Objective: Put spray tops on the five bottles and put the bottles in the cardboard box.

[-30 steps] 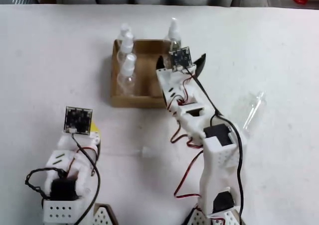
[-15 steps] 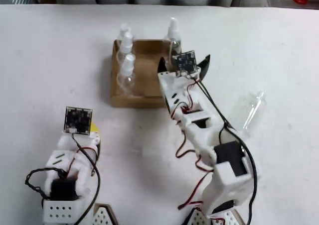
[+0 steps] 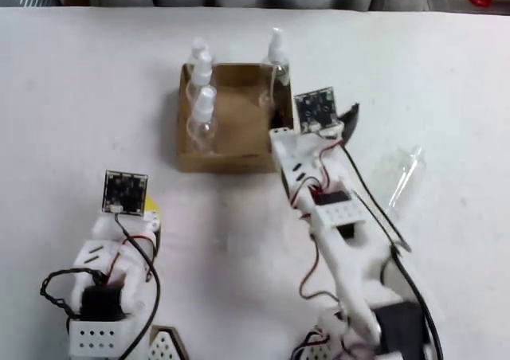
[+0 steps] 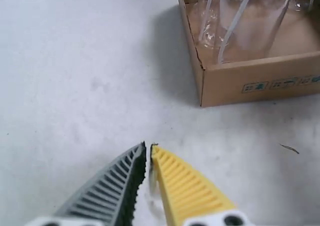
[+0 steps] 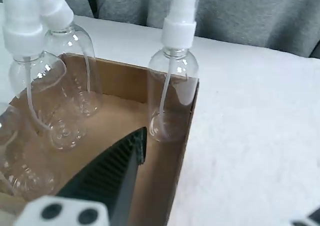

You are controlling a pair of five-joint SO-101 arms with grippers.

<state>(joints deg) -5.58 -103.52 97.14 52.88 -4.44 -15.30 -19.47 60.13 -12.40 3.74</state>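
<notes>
Clearly the cardboard box (image 3: 227, 162) is the main container, and it holds four clear spray bottles, all upright with white spray tops (image 5: 179, 28) on them. Three of them (image 3: 205, 113) stand in a row along the left wall, and the fourth bottle (image 3: 276, 57) stands alone in the far right corner. Through the clear walls the thin dip tubes (image 5: 164, 93) can be seen (they run from the tops down to the bottoms).

In the right wrist view the nearest bottle of the row is cut off by the edge, so only a part of its body is visible. In the left wrist view the box corner and the lower bottle bodies appear, with their tops out of frame.

A fifth bottle (image 3: 401, 178) lies on its side on the white table (image 3: 96, 81), well apart from the box, to the right of the right arm. Its long axis runs diagonally, and the narrow neck points away from the arms and a little to the right. It is faint against the table, and its neck looks bare.

The right gripper (image 3: 315, 121) is at the right wall of the box with its jaws spread wide and nothing between them: one black finger (image 5: 120, 161) is over the inside, the other outside. The left gripper (image 4: 148, 148) is low over the table, near the front left of the box, its grey and yellow fingers pressed together and empty.
</notes>
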